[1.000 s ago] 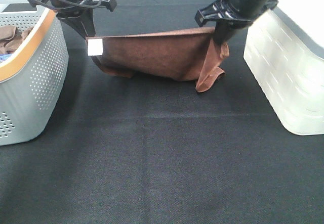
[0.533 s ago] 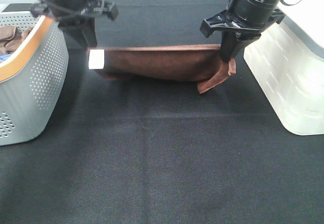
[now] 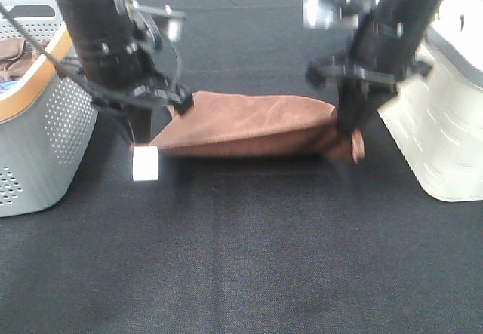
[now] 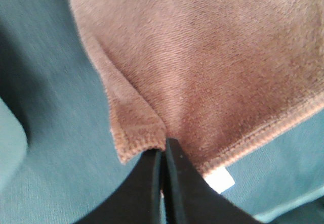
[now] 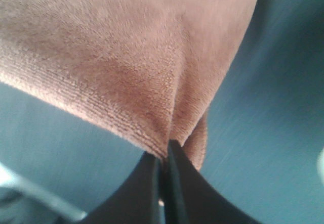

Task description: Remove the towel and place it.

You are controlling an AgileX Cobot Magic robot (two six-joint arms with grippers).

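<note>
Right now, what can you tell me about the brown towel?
The brown towel looks soft and fuzzy, with a stitched hem and a small white tag hanging at one corner. It is held up and stretched out above the black table cloth, between the grey basket and the white bin. The left gripper pinches one corner, the right gripper the other.

The exterior high camera looks down and forward from the near side over the dark table (image 3: 241, 258), taking in a grey basket (image 3: 45, 123) at the left and a white bin (image 3: 445, 123) at the right. The left wrist camera looks along its closed fingers (image 4: 152, 183), very close to the brown towel (image 4: 212, 67). The right wrist camera does likewise from the towel's right corner (image 5: 126, 57). All three views share the towel (image 3: 249, 127) and the table cloth around it.
</note>
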